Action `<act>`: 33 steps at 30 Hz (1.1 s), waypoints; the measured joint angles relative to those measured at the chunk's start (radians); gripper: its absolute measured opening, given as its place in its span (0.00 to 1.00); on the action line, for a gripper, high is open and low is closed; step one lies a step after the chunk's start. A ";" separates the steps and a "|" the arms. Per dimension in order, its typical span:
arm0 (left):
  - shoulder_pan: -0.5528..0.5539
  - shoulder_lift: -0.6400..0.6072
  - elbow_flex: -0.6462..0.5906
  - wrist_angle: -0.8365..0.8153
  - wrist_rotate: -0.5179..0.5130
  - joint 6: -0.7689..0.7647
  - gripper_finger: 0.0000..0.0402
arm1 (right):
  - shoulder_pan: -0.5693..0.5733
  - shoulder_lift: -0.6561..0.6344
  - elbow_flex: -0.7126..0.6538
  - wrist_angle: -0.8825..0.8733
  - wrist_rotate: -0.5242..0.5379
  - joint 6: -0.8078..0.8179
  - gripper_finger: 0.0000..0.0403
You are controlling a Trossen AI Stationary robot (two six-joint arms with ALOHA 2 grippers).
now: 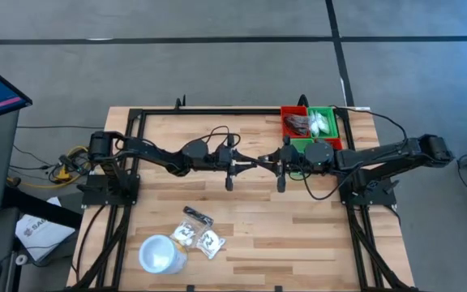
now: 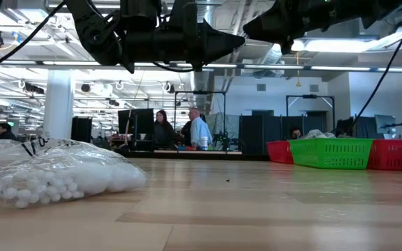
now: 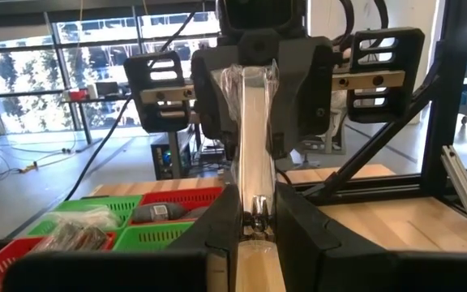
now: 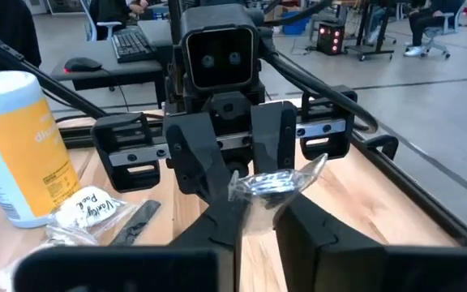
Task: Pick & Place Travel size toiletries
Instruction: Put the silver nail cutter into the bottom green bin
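Note:
Above the middle of the table my two grippers meet tip to tip. Between them hangs one of the travel size toiletries, a long clear sachet [image 3: 252, 122] with a white stick inside. My left gripper [image 3: 255, 223] is shut on one end, coming from the table's left. My right gripper [image 4: 256, 212] is shut on the other end, coming from the right. In the high view the left gripper [image 1: 248, 165] and the right gripper [image 1: 274, 166] almost touch. Two clear sachets [image 1: 185, 235] [image 1: 211, 242] and a dark tube [image 1: 197, 215] lie flat near the front edge. My left gripper pinches the sachet's end [image 3: 254, 212] between its two fingers, level, from the table's left, the fingers lying along it. The sachet reaches straight out toward the other gripper, clear of the table. My right gripper pinches the crinkled clear end [image 4: 272, 185] of the sachet between its two fingers, about level, from the table's right. That end fans out above the fingers, clear of the table.
A red bin [image 1: 297, 123] and a green bin [image 1: 324, 122] with packets inside stand at the far right. A white round tub [image 1: 159, 253] stands near the front left by the loose sachets. A black frame runs round the table's edges.

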 joint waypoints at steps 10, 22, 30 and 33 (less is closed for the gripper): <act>0.000 0.000 0.000 -0.001 -0.001 -0.002 0.18 | 0.000 0.000 0.000 -0.004 0.000 -0.018 0.10; 0.000 -0.007 -0.001 -0.010 -0.014 -0.006 0.29 | 0.000 0.000 0.000 -0.021 0.000 -0.020 0.10; -0.002 -0.062 -0.016 -0.203 -0.018 -0.006 0.33 | -0.020 -0.010 0.000 -0.090 0.002 -0.011 0.10; -0.009 -0.106 -0.061 -0.264 -0.018 -0.007 0.34 | -0.041 -0.027 0.000 -0.149 0.003 0.012 0.10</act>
